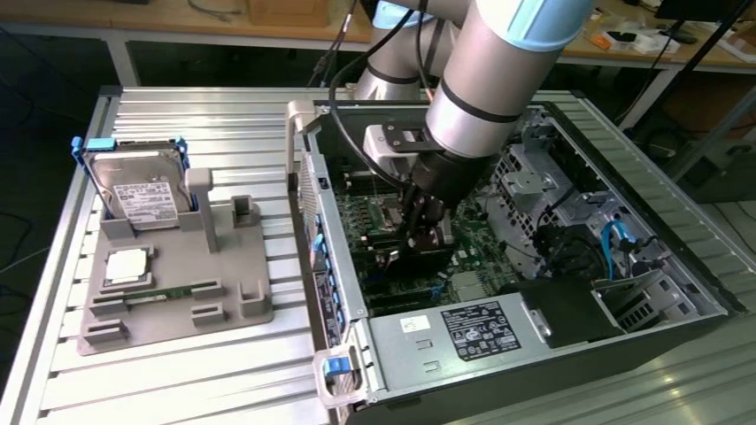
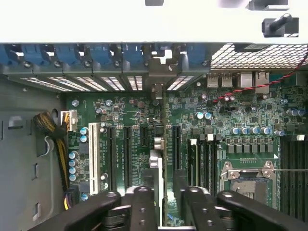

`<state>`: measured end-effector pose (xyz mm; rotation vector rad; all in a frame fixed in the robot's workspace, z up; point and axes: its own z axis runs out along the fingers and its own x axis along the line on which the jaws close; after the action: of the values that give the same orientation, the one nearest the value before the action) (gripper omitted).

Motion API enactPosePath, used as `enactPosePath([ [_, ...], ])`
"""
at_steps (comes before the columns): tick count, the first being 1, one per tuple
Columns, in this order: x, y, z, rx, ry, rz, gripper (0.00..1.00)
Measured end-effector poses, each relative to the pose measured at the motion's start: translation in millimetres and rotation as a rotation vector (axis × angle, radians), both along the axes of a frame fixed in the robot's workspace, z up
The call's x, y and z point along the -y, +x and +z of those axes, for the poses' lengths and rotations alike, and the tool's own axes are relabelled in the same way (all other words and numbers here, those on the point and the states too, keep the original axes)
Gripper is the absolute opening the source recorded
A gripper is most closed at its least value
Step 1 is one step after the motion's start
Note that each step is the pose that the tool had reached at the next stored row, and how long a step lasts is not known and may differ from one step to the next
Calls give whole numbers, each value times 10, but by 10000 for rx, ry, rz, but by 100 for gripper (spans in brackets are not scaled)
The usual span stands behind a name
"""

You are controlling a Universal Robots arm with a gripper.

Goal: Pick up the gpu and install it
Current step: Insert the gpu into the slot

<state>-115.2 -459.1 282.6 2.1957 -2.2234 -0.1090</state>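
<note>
Inside the open black computer case [image 1: 661,212], the grey robot arm's black gripper [image 1: 423,237] is reaching down over the green motherboard [image 2: 130,120]. Its fingers [image 2: 144,202] are closing narrowly on the thin, dark, silvery-edged gpu card [image 2: 161,159], which is standing on edge among the black expansion slots [image 2: 111,156], its bracket end toward the case's vented rear wall [image 2: 96,83].

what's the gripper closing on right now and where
The gripper is closing on the gpu at its upper edge, card standing edge-on over the motherboard slots inside the computer case.
</note>
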Motion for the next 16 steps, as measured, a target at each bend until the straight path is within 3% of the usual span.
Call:
enactPosePath([
  [1, -8, 0, 0, -1, 5, 1, 31],
  [4, -30, 1, -3, 0, 32, 1, 13],
  [5, -30, 0, -3, 0, 36, 1, 11],
  [16, -30, 0, -5, 0, 36, 1, 11],
])
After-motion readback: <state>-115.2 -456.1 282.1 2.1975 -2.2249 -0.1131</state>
